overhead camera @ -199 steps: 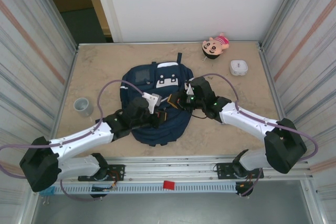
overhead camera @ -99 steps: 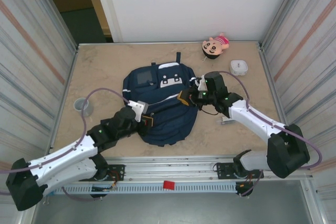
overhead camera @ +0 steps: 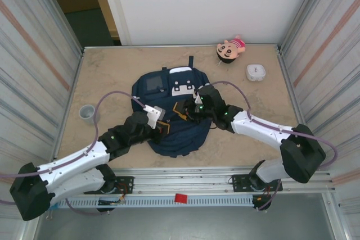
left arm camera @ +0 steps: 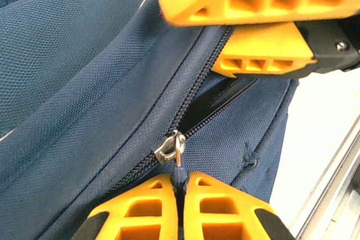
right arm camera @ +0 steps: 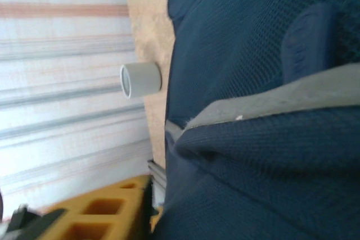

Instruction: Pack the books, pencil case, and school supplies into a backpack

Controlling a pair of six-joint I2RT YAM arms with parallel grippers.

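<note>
Backpack (overhead camera: 175, 139), navy with white patches and a grey square panel, lies flat near the middle of the table (overhead camera: 112, 71), its top handle pointing away from the arms. Across its near half runs a zipper. In the left wrist view the teeth are joined on one side of the slider and parted on the other, where a dark gap shows.

The left gripper (overhead camera: 163, 129) sits on the backpack's near-left part. Its orange fingers (left arm camera: 140, 212) are pressed together on the zipper pull (left arm camera: 171, 150), with the dark tab pinched between them.

The right gripper (overhead camera: 181, 111) rests on the backpack's middle, just beyond the left one. Its two orange fingers (left arm camera: 259, 54) lie close over the zipper line. I cannot tell whether they are pinching fabric or merely sitting against it.

Left of the backpack, well apart, a small grey cup (overhead camera: 88, 113) stands on the table. Beyond the backpack's far-right corner lies a pink plush doll (overhead camera: 230, 49). A white rounded box (overhead camera: 256, 72) sits to the right of the backpack, near the doll.
</note>
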